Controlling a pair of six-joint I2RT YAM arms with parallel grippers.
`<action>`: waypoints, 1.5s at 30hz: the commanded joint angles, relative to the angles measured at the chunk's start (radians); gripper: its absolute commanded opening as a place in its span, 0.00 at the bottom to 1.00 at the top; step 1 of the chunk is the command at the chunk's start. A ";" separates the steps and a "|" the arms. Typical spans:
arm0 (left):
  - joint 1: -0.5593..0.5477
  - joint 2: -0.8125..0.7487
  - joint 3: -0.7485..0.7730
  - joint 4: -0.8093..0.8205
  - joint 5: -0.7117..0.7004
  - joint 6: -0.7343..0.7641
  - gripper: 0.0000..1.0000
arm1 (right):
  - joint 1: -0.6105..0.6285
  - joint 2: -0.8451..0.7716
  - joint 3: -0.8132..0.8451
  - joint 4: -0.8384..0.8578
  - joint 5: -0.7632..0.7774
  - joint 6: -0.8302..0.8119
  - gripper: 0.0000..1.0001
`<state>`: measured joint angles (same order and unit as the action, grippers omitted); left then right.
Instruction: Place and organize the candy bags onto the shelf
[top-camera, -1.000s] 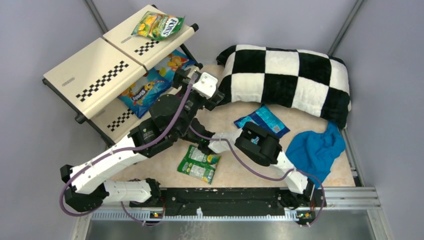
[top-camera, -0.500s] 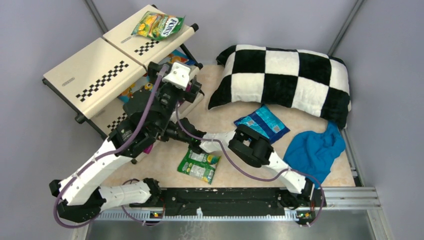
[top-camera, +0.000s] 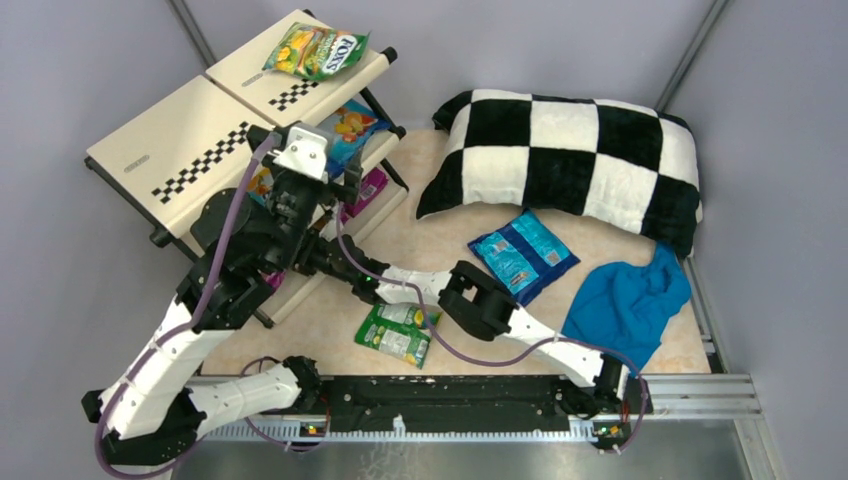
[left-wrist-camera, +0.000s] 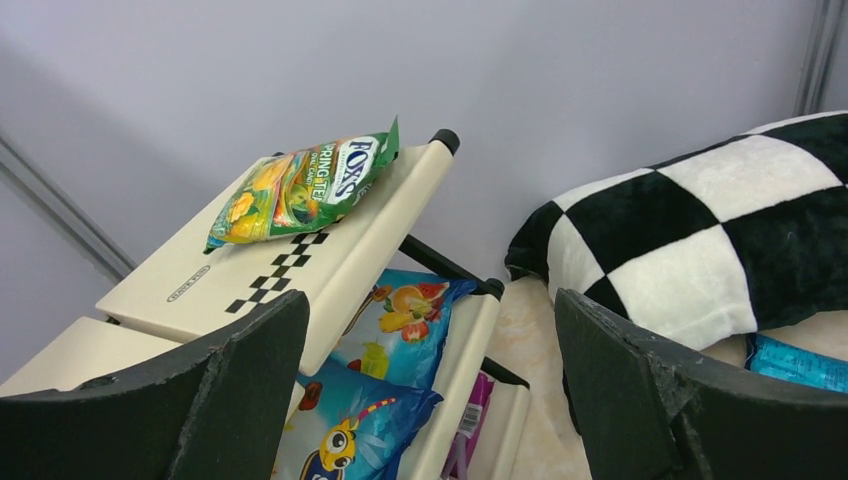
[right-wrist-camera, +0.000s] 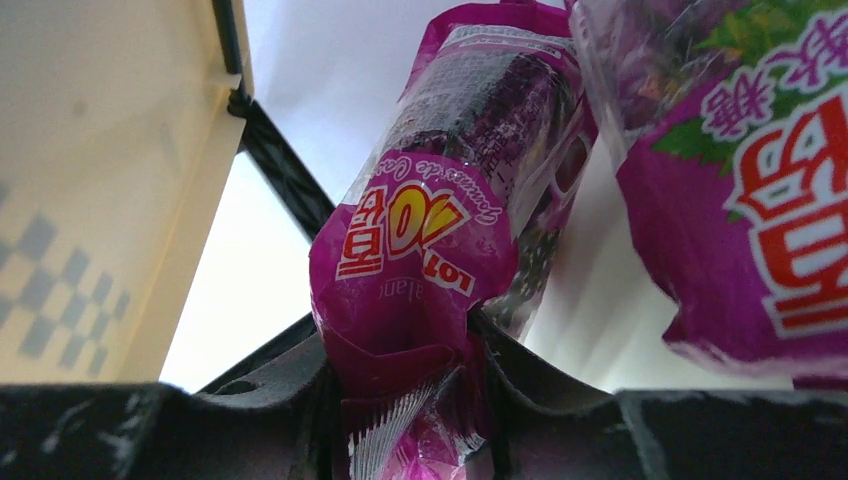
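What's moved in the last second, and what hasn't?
Left arm swung left across the shelf, jaws open. Right arm reached left toward the lower tier, jaws part open around a magenta bag, uncovering the blue bag. FOX'S bag, green-white bag, pillow unmoved.

Your top view is bright and evenly lit, with soft shadows beneath the black-and-white checkered pillow (top-camera: 570, 160); your right wrist view is backlit and washed white behind the glossy magenta candy bag (right-wrist-camera: 430, 250); the cream slanted shelf (right-wrist-camera: 100, 180) there blurs.
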<state>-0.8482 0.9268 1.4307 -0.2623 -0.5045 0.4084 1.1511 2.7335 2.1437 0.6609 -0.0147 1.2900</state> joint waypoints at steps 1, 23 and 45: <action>0.015 0.004 -0.020 0.047 0.029 -0.007 0.99 | 0.026 0.046 0.180 0.022 0.089 0.014 0.34; 0.054 0.026 -0.095 0.137 0.041 0.007 0.99 | 0.027 -0.110 0.034 -0.335 0.079 -0.050 0.80; 0.080 0.050 -0.094 0.123 0.079 -0.018 0.99 | 0.025 -0.191 -0.157 -0.181 0.057 -0.050 0.60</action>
<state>-0.7776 0.9741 1.3319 -0.1772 -0.4416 0.4118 1.1706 2.5721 1.9369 0.4145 0.0113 1.2617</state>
